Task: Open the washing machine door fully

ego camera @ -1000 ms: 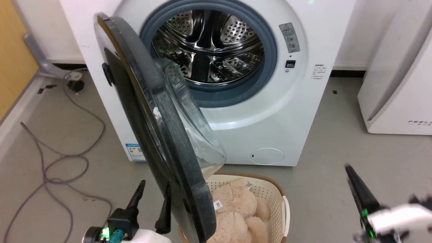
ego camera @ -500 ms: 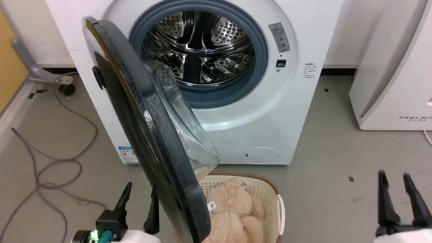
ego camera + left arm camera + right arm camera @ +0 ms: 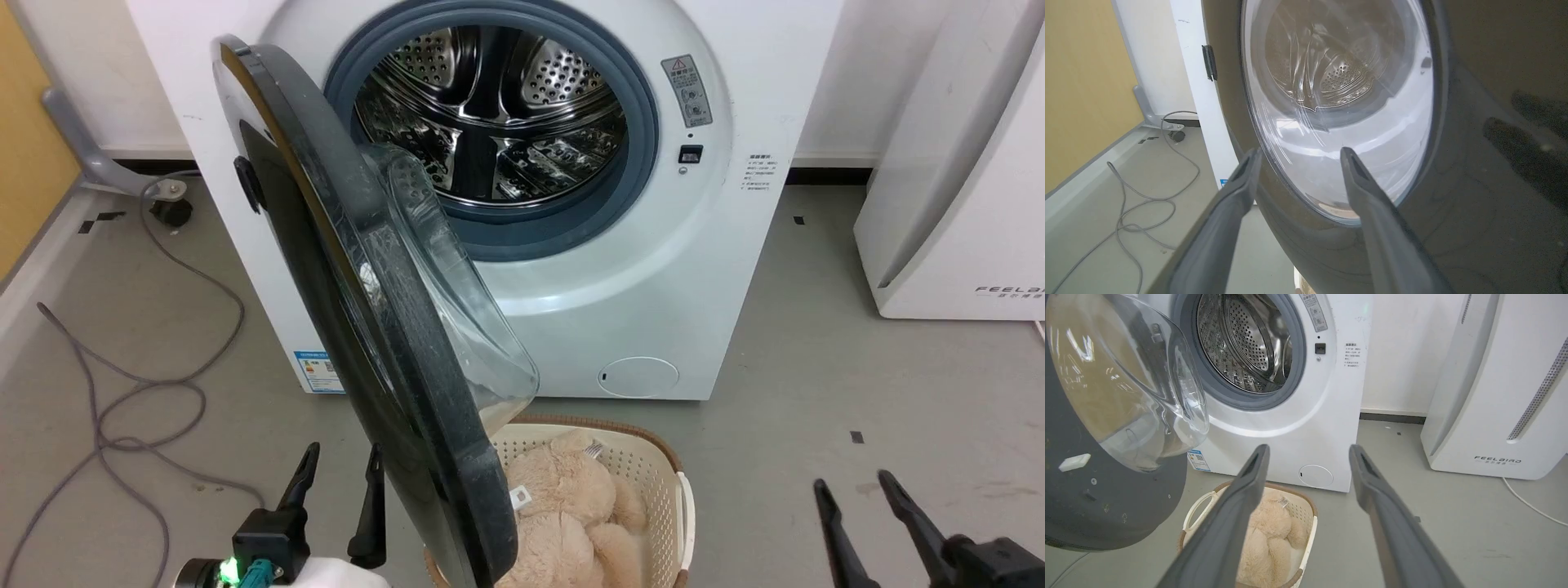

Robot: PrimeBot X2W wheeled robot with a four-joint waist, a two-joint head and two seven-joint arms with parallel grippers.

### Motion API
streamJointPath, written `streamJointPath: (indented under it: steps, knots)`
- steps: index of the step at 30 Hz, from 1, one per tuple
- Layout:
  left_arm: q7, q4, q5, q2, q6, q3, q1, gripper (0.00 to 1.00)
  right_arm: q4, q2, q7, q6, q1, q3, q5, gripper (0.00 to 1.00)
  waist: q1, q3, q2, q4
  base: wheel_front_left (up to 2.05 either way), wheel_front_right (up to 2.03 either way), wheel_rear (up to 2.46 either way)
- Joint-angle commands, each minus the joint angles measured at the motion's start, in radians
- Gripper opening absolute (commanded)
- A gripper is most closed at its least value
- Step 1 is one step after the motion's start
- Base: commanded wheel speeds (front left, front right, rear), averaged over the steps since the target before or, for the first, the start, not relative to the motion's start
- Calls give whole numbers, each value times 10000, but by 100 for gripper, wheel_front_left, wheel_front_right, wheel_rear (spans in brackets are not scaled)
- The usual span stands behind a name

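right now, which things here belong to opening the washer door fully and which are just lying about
For the job: large round black-ringed glass washing machine door; white boxy front-loading washing machine; left pincer, open beside the door's outer face.
Lying about: cream perforated plastic basket; beige plush toy inside it; grey floor cable; white FEELBIRD appliance.

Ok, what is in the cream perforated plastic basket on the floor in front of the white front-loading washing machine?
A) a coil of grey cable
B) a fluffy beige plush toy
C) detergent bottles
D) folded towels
B: a fluffy beige plush toy lies inside the cream perforated basket, which stands on the floor in front of the white washing machine.
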State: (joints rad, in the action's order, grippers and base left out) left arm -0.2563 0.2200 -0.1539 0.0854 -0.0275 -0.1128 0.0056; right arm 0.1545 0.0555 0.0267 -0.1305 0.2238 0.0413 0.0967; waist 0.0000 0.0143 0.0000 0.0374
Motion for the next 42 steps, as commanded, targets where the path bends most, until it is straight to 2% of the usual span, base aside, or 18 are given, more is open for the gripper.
streamJointPath:
  steps: [1,3,4,5,15,22,29,34,42]
  knots:
    - [-55,1,14,56,6,27,-15,100,-57,-48,15,-2,180,90,146,100,0,-18,0,-2,0,0,0]
    - [-55,69,-27,53,9,51,3,100,-119,-49,61,-2,213,152,337,100,0,-28,0,-28,0,0,0]
    - [-52,147,-61,48,10,52,16,47,-137,-50,92,-2,212,151,376,100,0,-32,0,-38,0,0,0]
    - [-44,219,-80,45,-11,56,20,0,-162,-50,112,-2,206,146,420,100,0,-37,0,-49,0,0,0]
    - [34,383,-264,57,16,-8,-74,0,-291,-52,198,-2,163,192,585,100,0,-131,0,-26,0,0,0]
    - [-3,-390,-322,136,48,8,-205,0,-285,-52,181,-2,164,235,653,100,0,-199,0,17,0,0,0]
    - [-46,-2551,-349,145,-161,380,-368,0,-236,-52,164,-2,175,311,725,100,0,-250,0,126,0,0,0]
    - [-51,-4654,-253,31,-368,661,-492,0,-233,-52,146,-2,147,312,749,100,0,-294,0,176,0,0,0]
    - [-53,-7612,-135,-201,-361,410,-701,0,-263,-52,116,-2,104,284,791,100,0,-341,0,136,0,0,0]
